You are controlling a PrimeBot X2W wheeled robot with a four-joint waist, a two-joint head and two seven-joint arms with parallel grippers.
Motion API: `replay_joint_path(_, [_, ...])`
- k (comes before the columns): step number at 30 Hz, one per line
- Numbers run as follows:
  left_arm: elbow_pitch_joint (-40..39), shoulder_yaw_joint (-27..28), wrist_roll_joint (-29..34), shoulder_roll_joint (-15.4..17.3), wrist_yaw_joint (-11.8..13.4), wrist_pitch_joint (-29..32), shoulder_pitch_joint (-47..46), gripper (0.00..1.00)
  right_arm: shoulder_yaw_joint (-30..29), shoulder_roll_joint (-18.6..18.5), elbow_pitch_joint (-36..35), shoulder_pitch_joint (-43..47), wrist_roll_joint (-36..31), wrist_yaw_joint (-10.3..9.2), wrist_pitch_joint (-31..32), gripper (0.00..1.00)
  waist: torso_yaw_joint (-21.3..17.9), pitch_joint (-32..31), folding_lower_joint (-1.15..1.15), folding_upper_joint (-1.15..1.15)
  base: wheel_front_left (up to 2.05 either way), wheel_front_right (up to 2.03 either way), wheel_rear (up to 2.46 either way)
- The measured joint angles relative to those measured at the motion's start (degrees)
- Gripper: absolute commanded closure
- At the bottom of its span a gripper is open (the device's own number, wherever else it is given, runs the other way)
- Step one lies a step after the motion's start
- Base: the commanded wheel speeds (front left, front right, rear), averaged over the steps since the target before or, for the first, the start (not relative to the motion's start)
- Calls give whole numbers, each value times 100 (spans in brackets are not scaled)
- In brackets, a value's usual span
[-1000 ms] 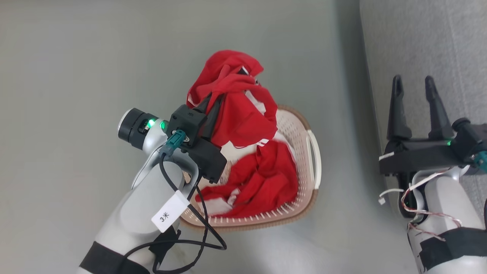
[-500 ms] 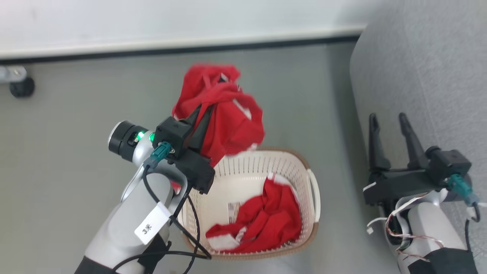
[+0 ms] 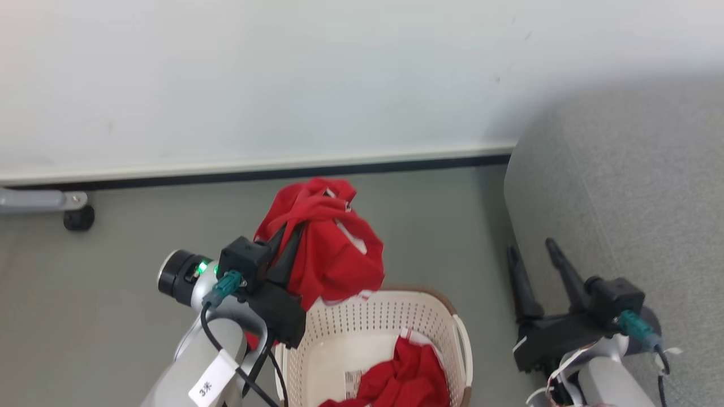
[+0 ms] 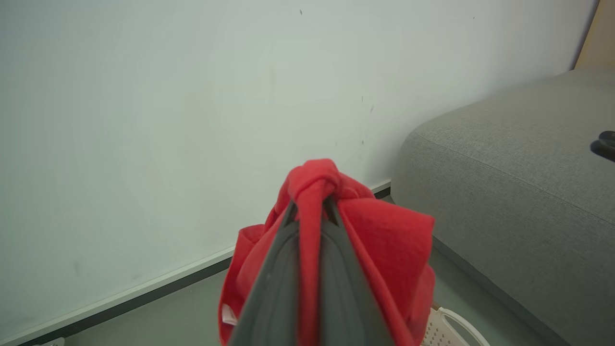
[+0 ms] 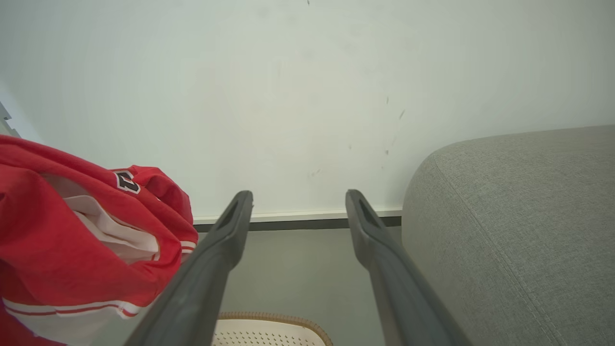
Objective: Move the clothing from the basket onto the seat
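Note:
My left gripper (image 3: 298, 229) is shut on a bunched red garment of the clothing (image 3: 331, 254), which hangs above the back left rim of the basket (image 3: 362, 319). In the left wrist view its fingers (image 4: 283, 269) pinch a fold of the red fabric (image 4: 384, 240). More red clothing with white trim (image 3: 407, 379) lies inside the cream basket. The grey seat (image 3: 622, 198) fills the right side. My right gripper (image 3: 531, 249) stands open beside the seat's front, nothing between its fingers (image 5: 226, 240). The right wrist view catches the held garment (image 5: 72, 240) at the left.
A white wall with a dark baseboard (image 3: 283, 172) runs behind the basket. A grey frame leg on a black caster (image 3: 78, 217) stands at the far left. Grey floor (image 3: 452, 226) lies between the basket and the seat.
The head camera has tilted up, bringing the wall into view. My left gripper has raised the red garment clear of the basket; a second garment stayed inside.

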Motion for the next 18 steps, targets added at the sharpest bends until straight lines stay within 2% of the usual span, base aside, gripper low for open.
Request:
replay_joint_path(10, [-452,-1,-25,103,9,27,337,100,769,5,-22,197,-246,202,0,0,5,-718,0,0,0,0,0])
replay_joint_path(18, [-864,-43,-27,126,53,230,437,100,1725,8,22,-56,-410,302,59,0,-3,-880,0,0,0,0,0])
